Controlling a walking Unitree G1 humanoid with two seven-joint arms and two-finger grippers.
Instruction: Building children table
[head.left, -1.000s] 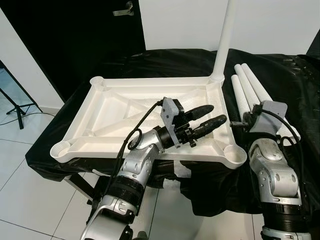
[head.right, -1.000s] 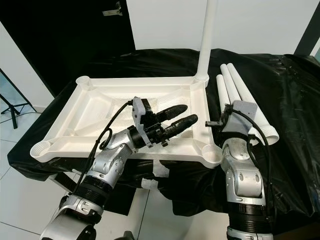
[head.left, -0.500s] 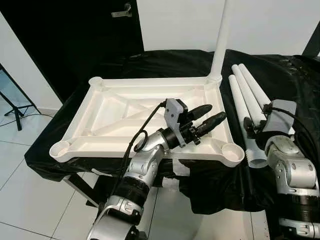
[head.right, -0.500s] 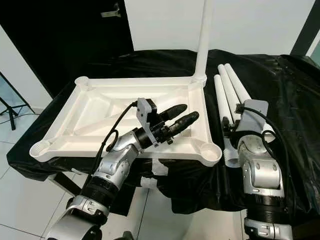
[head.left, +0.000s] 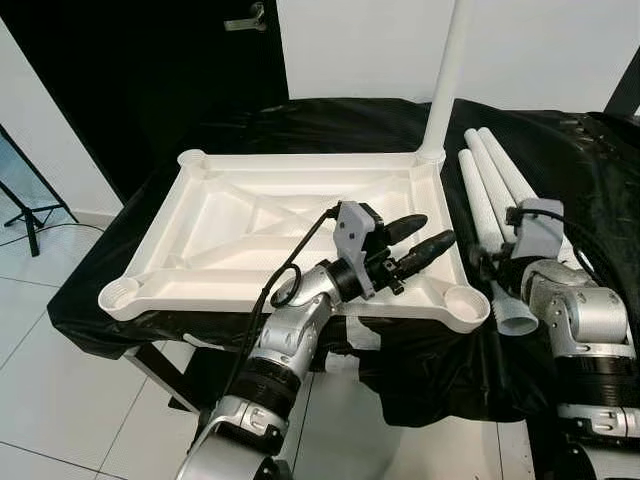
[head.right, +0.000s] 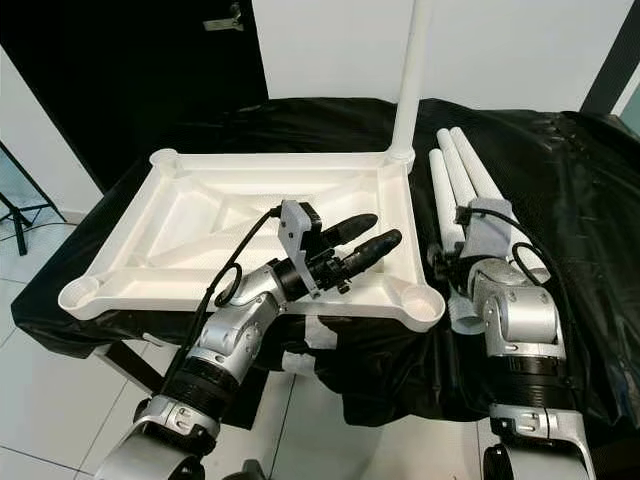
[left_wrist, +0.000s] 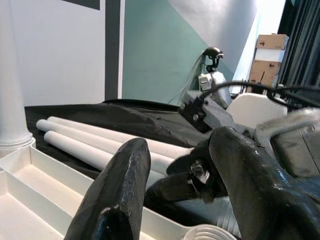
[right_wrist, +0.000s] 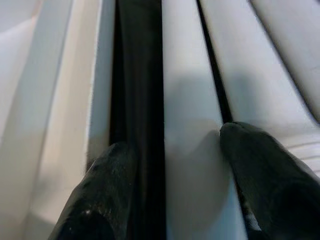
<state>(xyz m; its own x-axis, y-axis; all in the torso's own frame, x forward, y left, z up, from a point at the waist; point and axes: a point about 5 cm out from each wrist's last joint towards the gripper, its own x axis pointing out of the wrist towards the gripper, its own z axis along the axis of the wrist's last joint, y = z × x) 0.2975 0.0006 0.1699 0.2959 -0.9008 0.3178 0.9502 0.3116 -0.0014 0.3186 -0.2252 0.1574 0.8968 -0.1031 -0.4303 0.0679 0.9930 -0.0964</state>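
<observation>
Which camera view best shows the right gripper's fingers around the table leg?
The right wrist view: the right gripper has a black finger on either side of the nearest loose white leg, open, not clamped. In the head views, the wrist housing hides those fingers. The left wrist view shows that arm only from the side.

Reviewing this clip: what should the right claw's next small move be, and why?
Probably shut on the nearest loose leg. The right claw is open with its fingers either side of that leg, and the tabletop has one leg fitted so far.
</observation>
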